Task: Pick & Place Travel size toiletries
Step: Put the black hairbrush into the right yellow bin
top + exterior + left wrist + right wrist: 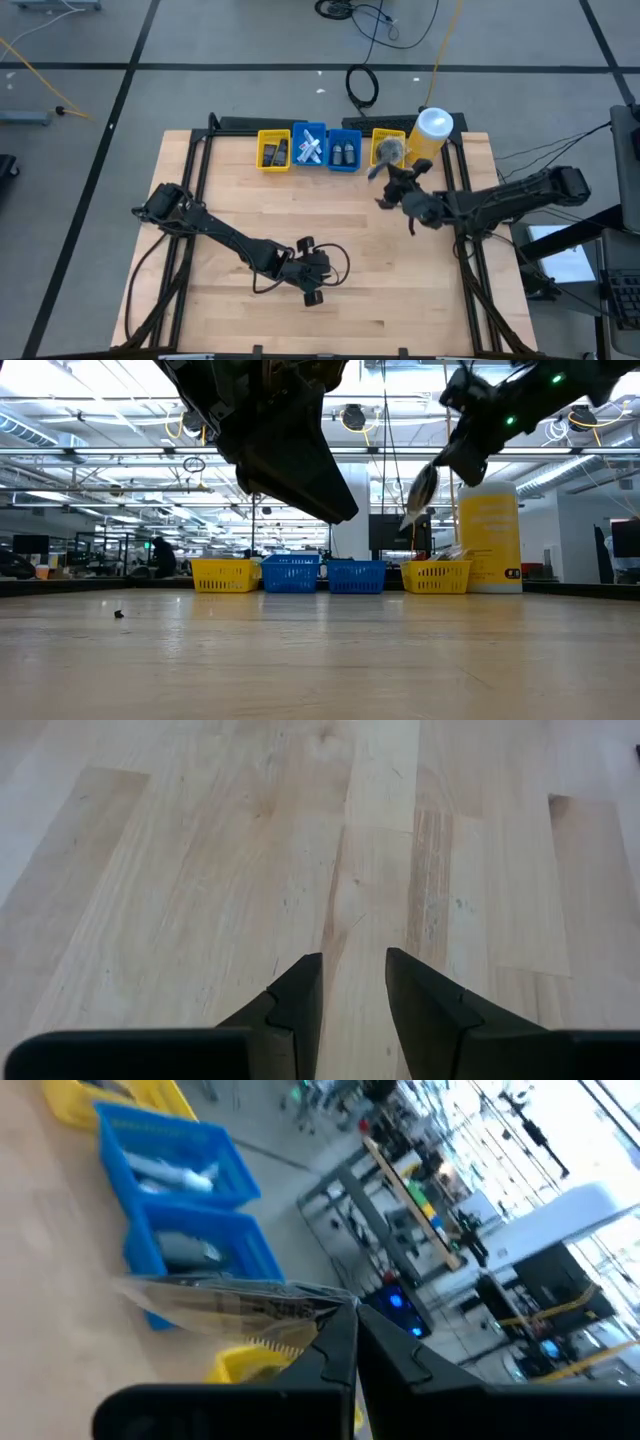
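two dark arms: right gripper point(355, 1342) clamps a flat silvery-dark packet point(235, 1302) in the air near the rightmost yellow plastic bin point(388, 149), while left gripper point(353, 1005) hovers, fingers slightly apart and empty, over the wooden table point(200, 870).

two yellow bins point(272, 150), two blue bins point(309, 146), one canister point(431, 135)

Right gripper point(355, 1342) black, pinching silver-grey printed packet point(235, 1302). Beyond it: two blue bins point(326, 148), yellow bins point(273, 150) outside them, yellow canister point(428, 135), white lid.
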You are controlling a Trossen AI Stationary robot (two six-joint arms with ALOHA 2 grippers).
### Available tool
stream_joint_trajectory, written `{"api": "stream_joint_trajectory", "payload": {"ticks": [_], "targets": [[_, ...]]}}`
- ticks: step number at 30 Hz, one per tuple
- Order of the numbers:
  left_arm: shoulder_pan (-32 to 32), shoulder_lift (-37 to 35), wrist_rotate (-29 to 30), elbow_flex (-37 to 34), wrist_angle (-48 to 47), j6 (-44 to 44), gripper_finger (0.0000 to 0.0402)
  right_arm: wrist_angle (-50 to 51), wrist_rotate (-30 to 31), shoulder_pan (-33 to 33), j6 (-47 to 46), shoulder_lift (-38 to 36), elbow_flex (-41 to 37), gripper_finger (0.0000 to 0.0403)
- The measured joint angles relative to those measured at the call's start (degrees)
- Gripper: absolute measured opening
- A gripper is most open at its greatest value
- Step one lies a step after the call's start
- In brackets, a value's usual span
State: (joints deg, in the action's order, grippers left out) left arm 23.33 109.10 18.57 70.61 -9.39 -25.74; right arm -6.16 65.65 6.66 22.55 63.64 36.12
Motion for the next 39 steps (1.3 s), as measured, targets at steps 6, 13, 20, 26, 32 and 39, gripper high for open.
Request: {"api": "stream_joint_trajectory", "payload": {"ticks": [6,13,20,26,32,39], "targets": [[-0.1,0.0,0.0,0.0,0.2,0.6,0.0113,1.5,-6.1,-10.7,1.4,0.0,0.0,0.0],[-0.1,0.0,0.0,0.0,0.2,1.3,0.0113,0.4,-17.5,-21.9,2.5,0.7,0.0,0.0],[-0.1,-0.1,0.0,0.1,0.8,1.5,0.0113,-0.1,-22.8,-29.0,5.5,4.2,0.0,0.0],[-0.1,-0.1,0.0,0.1,0.7,1.6,0.0113,-3.4,-24.0,-32.3,7.4,8.0,0.0,0.0],[-0.1,-0.1,0.0,0.1,0.7,1.6,0.0113,-3.5,-26.0,-34.3,8.6,11.6,0.0,0.0],[-0.1,-0.1,0.0,0.1,0.7,1.6,0.0113,-3.9,-29.9,-35.6,8.0,13.7,0.0,0.0]]}}
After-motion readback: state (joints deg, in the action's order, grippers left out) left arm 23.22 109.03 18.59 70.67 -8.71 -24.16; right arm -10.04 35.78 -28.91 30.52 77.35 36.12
